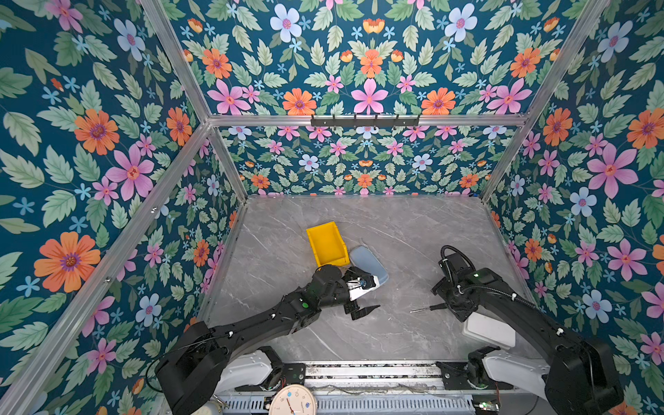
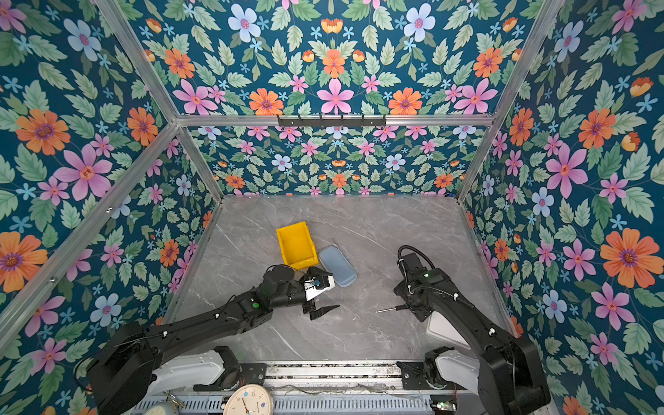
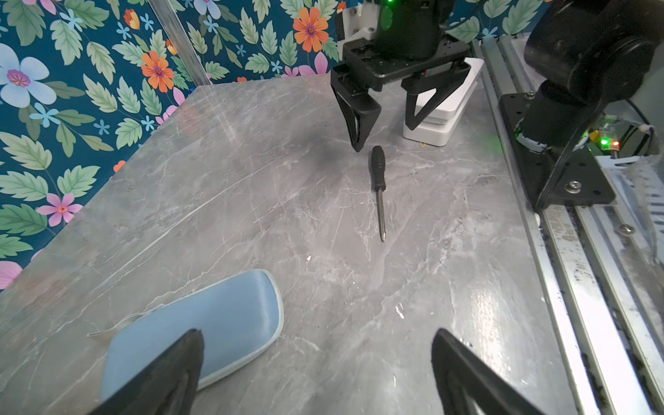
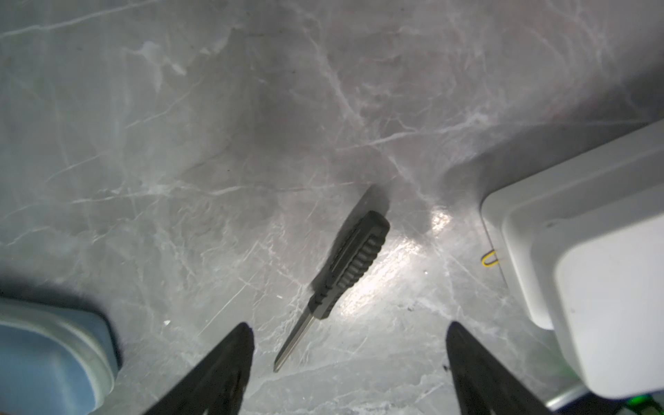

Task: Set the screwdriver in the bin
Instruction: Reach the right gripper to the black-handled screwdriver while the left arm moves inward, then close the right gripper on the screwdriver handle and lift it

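— Grey marble tabletop (image 1: 395,230) is shown in both top views. Where is the screwdriver (image 1: 429,308) found?

— It is laid flat on the tabletop on the right side, well apart from the bin (image 1: 325,244). Its shaft is pointed toward the middle, and its black handle is partly hidden under the right arm.

— How are the right fingers (image 3: 359,118) set?

— They are held apart just above the handle end of the screwdriver (image 3: 378,179). Nothing is gripped, and no contact can be made out. A white box (image 3: 442,107) is seen close beside them.

— And the left fingers (image 3: 172,373)?

— They are spread wide and nothing is held. One is placed over the pale blue case (image 3: 222,316), which is laid just beside the bin.
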Action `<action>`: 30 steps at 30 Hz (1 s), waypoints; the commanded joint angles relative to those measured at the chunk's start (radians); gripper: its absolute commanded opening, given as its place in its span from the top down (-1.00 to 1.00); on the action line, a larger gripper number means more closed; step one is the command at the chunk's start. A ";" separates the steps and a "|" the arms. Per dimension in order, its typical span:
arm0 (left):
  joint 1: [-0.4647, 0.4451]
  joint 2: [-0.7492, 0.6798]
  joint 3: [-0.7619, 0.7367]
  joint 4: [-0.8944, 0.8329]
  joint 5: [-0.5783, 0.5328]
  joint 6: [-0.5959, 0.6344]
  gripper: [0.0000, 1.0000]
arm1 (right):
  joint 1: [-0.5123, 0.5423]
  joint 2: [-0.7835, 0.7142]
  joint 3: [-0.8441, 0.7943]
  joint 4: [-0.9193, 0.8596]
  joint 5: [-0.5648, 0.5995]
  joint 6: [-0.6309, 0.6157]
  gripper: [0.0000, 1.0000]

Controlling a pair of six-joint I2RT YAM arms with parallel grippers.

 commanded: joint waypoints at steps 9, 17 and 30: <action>-0.022 -0.013 -0.012 0.003 -0.001 -0.014 -1.00 | 0.000 0.123 -0.023 0.073 0.012 0.097 -0.31; -0.031 0.018 -0.003 0.013 -0.003 -0.016 -1.00 | -0.018 0.168 -0.054 0.121 0.004 0.099 -0.11; -0.036 0.042 -0.003 0.030 -0.005 -0.028 -1.00 | -0.054 0.192 -0.104 0.173 -0.011 0.085 0.68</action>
